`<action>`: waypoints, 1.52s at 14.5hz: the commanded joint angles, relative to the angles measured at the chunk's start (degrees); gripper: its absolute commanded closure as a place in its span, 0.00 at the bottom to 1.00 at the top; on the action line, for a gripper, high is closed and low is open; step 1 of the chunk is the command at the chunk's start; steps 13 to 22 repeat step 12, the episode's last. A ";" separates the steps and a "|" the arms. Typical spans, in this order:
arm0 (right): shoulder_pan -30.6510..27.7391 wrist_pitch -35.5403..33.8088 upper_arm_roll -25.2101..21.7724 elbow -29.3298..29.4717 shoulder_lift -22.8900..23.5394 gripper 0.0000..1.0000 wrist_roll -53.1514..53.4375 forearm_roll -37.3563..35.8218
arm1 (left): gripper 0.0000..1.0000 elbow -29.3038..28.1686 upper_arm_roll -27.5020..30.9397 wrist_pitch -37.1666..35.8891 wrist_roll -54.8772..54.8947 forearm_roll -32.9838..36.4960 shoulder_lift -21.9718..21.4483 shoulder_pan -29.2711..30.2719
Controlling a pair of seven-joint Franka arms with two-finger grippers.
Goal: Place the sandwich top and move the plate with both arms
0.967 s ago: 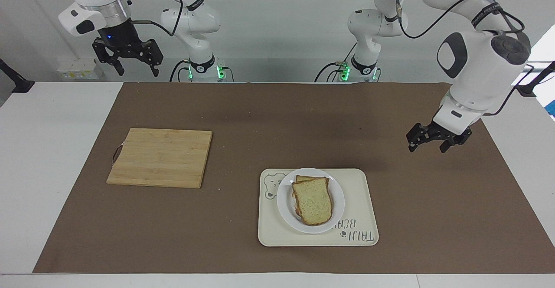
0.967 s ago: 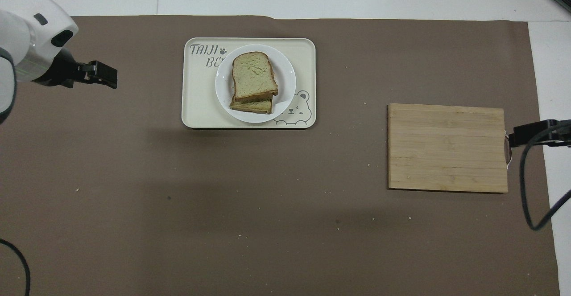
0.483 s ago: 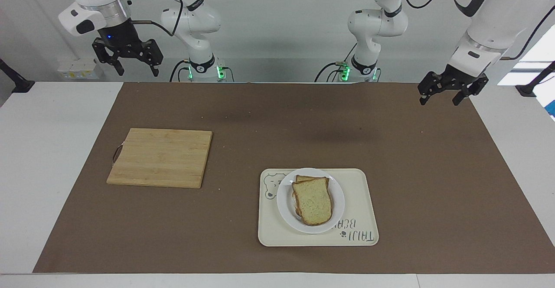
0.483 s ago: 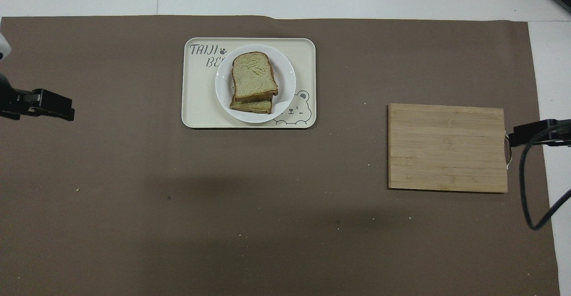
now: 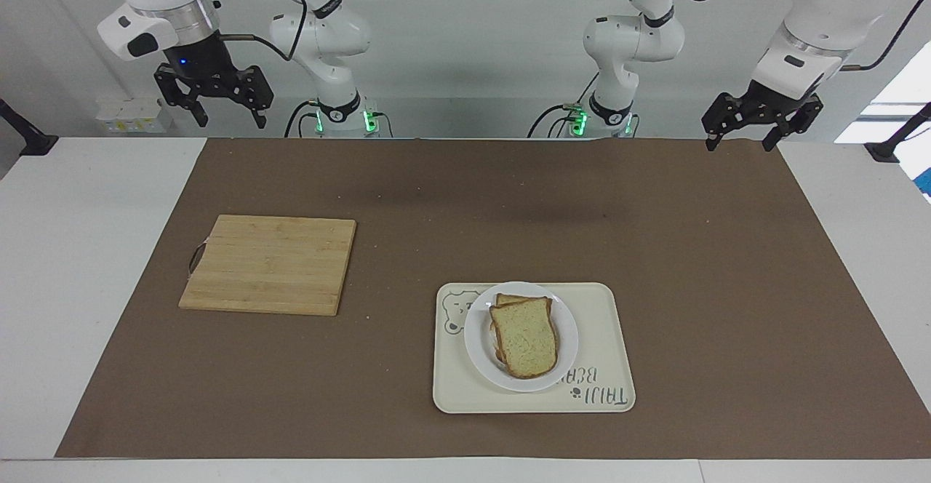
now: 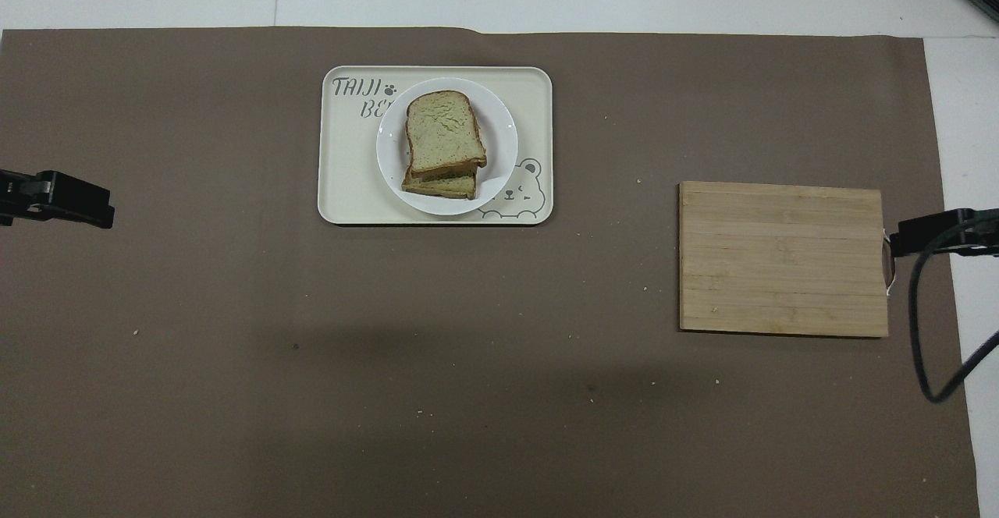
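The sandwich top, a plain bread slice, lies on a second slice whose edge shows under it. Both sit on the white plate, which stands on the cream tray. My left gripper is open and empty, up in the air over the mat's left edge; its tip shows at the edge of the overhead view. My right gripper is open and empty, and waits high near its base, above the table's edge; its tip also shows in the overhead view.
A bamboo cutting board lies bare toward the right arm's end of the table, a little nearer to the robots than the tray. A brown mat covers the table's middle. A black cable hangs by the right gripper.
My left gripper has risen and drawn back toward its base, from over the mat beside the tray to the mat's left edge. The right arm, bread and plate have not moved.
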 commanded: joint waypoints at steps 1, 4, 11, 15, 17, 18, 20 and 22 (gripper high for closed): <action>-0.94 0.62 0.49 0.00 -0.27 0.00 -1.85 0.31 | 0.00 -0.48 0.45 -0.90 -0.37 -1.11 -0.67 0.49; -0.94 0.71 0.49 -0.09 -0.27 0.00 -1.94 0.31 | 0.00 -0.48 0.45 -1.34 -0.10 -1.11 -0.67 0.40; -0.94 0.71 0.49 -0.09 -0.36 0.00 -1.85 0.31 | 0.00 -0.56 0.45 -2.40 -0.19 -1.02 -0.85 0.49; -0.94 0.71 0.49 -0.09 -0.36 0.00 -1.94 0.40 | 0.00 -0.48 0.45 -2.31 -0.19 -1.02 -0.85 0.49; -0.94 0.71 0.49 -0.09 -0.36 0.00 -1.94 0.40 | 0.00 -0.48 0.45 -2.31 -0.19 -1.02 -0.85 0.49; -0.94 0.71 0.49 -0.09 -0.36 0.00 -1.94 0.40 | 0.00 -0.48 0.45 -2.31 -0.19 -1.02 -0.85 0.49; -0.94 0.71 0.49 -0.09 -0.36 0.00 -1.94 0.40 | 0.00 -0.48 0.45 -2.31 -0.19 -1.02 -0.85 0.49; -0.94 0.71 0.49 -0.09 -0.36 0.00 -1.94 0.40 | 0.00 -0.48 0.45 -2.31 -0.19 -1.02 -0.85 0.49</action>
